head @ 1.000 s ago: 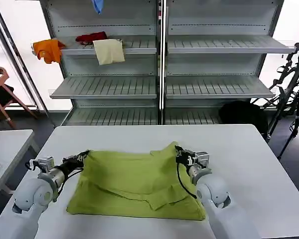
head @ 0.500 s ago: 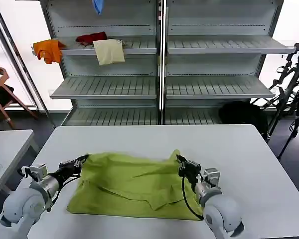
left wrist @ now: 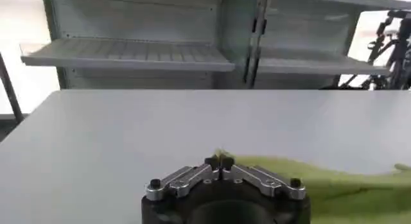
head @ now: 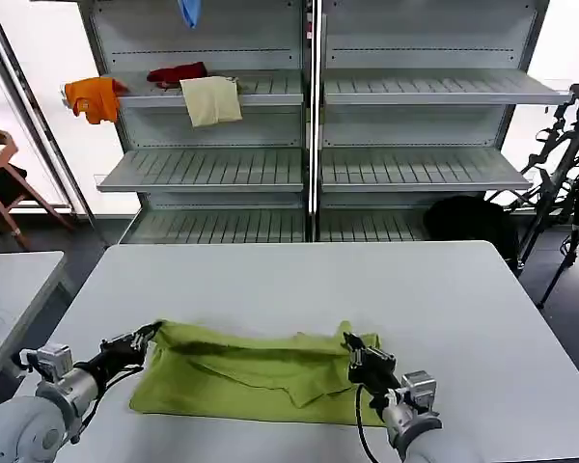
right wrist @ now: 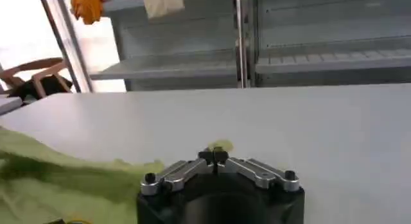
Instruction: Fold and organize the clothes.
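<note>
Both grippers have drawn back toward the near edge of the table (head: 270, 275), each clamped on a far corner of the T-shirt (head: 261, 376). The left gripper (head: 147, 336) and right gripper (head: 353, 348) have carried the far edge over the near half, so the shirt now lies as a narrower band.

You see a lime-green T-shirt (head: 256, 376), plain on the side facing up, with darker olive shading along its folds. It lies on a white table (head: 289, 280). The left gripper (head: 145, 340) and right gripper (head: 355, 349) have black fingers and silver links on pale grey-white arms. On the grey metal shelving (head: 314, 125) behind you find an orange garment (head: 95, 96), a red garment (head: 177, 72), a cream cloth (head: 210, 99) and a blue garment (head: 188, 11). The chair (head: 5, 178) is reddish-brown.
</note>
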Available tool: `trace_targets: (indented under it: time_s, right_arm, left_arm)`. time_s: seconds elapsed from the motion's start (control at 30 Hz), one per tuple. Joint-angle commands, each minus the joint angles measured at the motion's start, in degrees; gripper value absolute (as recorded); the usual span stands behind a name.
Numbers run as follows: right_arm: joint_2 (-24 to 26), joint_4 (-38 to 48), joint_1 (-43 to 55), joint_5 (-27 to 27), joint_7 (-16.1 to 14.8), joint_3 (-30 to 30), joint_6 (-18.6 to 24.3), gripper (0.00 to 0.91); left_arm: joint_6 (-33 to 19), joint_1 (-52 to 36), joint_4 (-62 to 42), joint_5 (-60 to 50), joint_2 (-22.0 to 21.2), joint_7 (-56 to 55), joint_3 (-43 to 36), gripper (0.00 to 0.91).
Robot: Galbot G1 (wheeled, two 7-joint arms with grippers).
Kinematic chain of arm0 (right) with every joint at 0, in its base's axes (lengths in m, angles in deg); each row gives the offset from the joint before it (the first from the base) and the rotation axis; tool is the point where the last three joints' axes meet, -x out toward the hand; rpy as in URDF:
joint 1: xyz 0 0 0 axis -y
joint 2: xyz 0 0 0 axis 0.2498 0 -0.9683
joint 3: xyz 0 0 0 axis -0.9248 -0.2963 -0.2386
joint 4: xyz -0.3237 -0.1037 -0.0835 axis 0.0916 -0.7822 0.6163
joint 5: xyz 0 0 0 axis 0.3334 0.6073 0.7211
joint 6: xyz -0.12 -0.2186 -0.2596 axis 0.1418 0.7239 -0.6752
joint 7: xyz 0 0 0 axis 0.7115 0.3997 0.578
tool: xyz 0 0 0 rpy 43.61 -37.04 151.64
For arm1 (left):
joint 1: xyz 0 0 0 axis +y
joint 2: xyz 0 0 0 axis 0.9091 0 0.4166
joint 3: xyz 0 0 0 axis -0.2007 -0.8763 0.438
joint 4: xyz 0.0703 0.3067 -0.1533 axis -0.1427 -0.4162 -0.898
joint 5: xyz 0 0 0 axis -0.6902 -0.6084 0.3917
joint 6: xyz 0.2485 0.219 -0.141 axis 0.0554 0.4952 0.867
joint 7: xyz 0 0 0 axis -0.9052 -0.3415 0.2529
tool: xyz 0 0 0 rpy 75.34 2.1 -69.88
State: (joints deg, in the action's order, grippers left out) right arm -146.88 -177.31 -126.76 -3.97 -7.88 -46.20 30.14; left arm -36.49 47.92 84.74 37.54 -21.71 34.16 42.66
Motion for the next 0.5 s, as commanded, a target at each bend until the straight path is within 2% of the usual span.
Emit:
trace_targets:
  time_s: [0.03, 0.23, 0.43, 0.47, 0.5]
  right_arm:
    - [-0.36, -1.63, -4.91, 3.22, -0.88, 0.47, 0.05, 0.000]
    - [-0.99, -0.44, -5.42, 5.60, -1.17, 0.04, 0.09, 0.000]
    - [-1.72, 0.19, -5.92, 11.94, -1.45, -0.60, 0.17, 0.000]
    - [-1.87, 0.32, -5.94, 12.57, -1.42, -0.70, 0.16, 0.040]
    - [-2.01, 0.55, -6.00, 15.41, -1.86, -0.81, 0.21, 0.605]
  left_arm:
    - [-0.31, 3.98, 2.36, -5.92, -0.05, 1.23, 0.78, 0.000]
    - [0.00, 3.72, 1.90, -9.69, -0.29, 1.51, -0.34, 0.000]
    - [0.35, 3.79, 1.54, -13.12, -0.29, 1.54, -0.34, 0.010]
    - [0.47, 3.89, 1.56, -13.88, -0.42, 1.52, -0.50, 0.010]
    - [0.49, 3.96, 1.54, -14.22, -0.58, 1.55, -0.70, 0.010]
